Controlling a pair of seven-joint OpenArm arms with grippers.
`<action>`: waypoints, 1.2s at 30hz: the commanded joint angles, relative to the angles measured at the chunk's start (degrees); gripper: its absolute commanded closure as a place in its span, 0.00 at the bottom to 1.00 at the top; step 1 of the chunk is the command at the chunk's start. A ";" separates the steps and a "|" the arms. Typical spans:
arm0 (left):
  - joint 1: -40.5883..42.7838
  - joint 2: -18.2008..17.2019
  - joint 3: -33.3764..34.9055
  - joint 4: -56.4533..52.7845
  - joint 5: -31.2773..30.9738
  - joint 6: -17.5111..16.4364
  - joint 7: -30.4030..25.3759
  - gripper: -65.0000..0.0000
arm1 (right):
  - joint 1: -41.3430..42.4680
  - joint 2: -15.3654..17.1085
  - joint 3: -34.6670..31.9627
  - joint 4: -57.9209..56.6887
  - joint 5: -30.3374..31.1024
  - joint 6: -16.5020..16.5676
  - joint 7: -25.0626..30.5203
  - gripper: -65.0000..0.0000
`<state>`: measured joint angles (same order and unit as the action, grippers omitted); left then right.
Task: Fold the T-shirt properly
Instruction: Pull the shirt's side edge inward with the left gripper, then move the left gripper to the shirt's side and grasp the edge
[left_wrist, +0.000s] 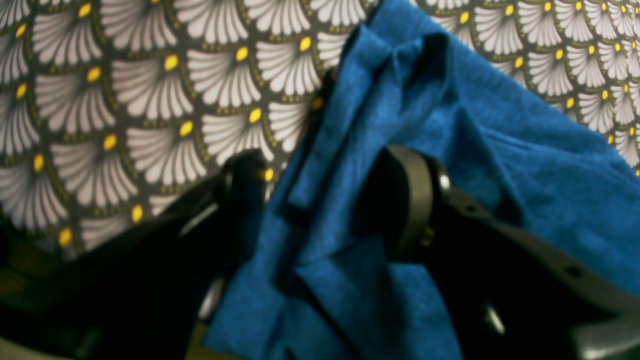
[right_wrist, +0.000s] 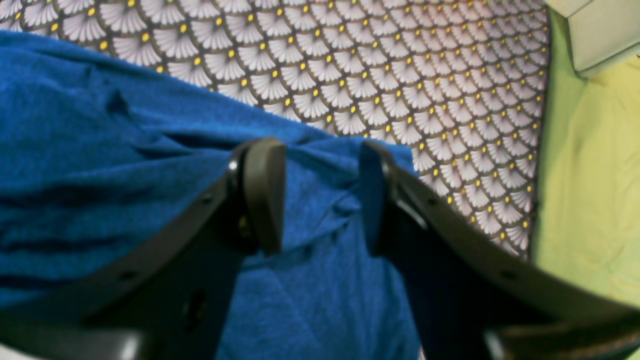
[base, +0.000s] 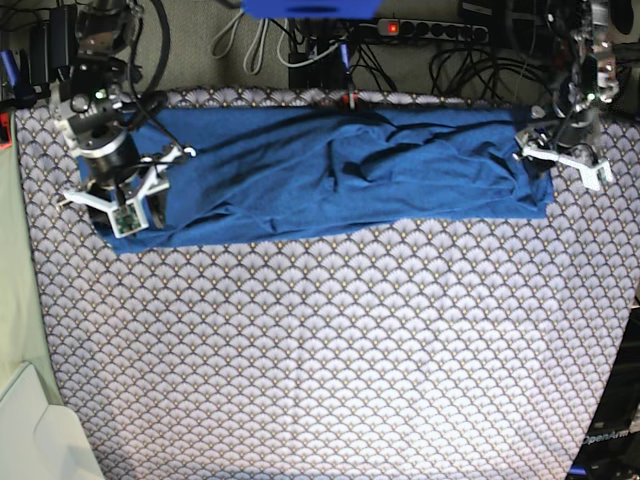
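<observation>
Garment: We see the T-shirt (base: 340, 178) lying as 1 long blue band along the far edge of the table (base: 330, 340), reaching from near the far left corner to near the far right corner in the base view.
Garment condition: We note creases and a raised ridge around the middle of the band; the near hem runs roughly straight.
Surface: We see the table covered with a cloth printed in white fan shapes with yellow dots; most of it, toward the near edge, carries nothing.
Left gripper: We find the left gripper (left_wrist: 325, 200) at the end of the band by the far right corner in the base view. Its 2 fingers (left_wrist: 415, 200) stand on either side of a bunched fold of blue fabric, which fills the gap between them, but they have not yet closed on the T-shirt.
Right gripper: We find the right gripper (right_wrist: 320, 195) at the end of the band by the far left corner in the base view. Its 2 fingers (right_wrist: 262, 192) stand apart with blue fabric lying between them; we cannot tell whether they press the fabric.
Surroundings: We see cables and a power strip (base: 430, 30) beyond the far edge.
</observation>
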<state>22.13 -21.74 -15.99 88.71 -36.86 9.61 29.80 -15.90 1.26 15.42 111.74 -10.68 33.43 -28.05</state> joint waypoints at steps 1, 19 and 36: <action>-0.72 -0.64 1.53 0.39 0.77 0.20 1.45 0.45 | 0.38 0.37 0.10 0.92 0.26 0.20 1.28 0.61; -1.60 -0.64 7.42 0.30 4.82 0.20 1.98 0.79 | 0.38 0.37 0.10 0.92 0.26 0.20 1.28 0.61; -1.60 -0.20 7.07 2.85 4.29 -9.65 1.80 1.00 | 0.47 0.37 0.10 0.92 0.26 0.20 1.28 0.61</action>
<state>20.29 -21.74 -8.97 90.67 -31.97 0.60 31.38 -15.90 1.26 15.42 111.74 -10.68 33.43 -28.08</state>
